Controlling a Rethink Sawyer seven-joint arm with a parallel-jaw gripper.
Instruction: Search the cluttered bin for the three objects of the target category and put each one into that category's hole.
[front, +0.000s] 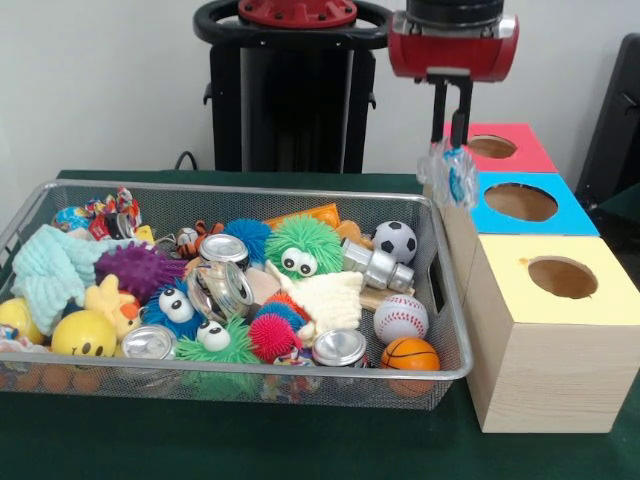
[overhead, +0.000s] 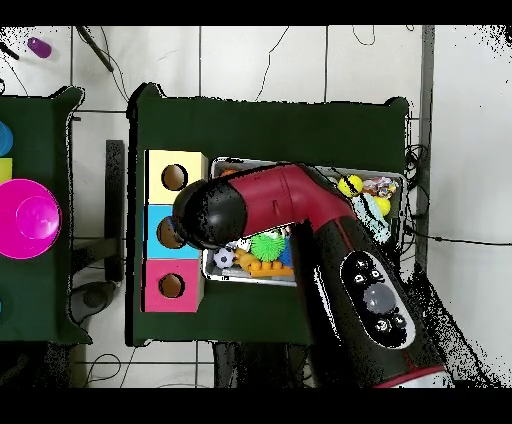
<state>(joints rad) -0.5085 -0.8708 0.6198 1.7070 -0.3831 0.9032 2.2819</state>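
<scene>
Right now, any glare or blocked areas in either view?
Front view: bright glints on the silver cans; the bluish item held in the jaws is see-through and does not stand out plainly against the boxes. Overhead view: the arm hides most of the bin.

pincer (front: 457, 140) gripping wrapper (front: 450, 175), above bin (front: 440, 290)

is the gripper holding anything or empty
Holding something. In the front view the gripper is shut on a small clear blue wrapper, which hangs from it beside the blue box.
</scene>
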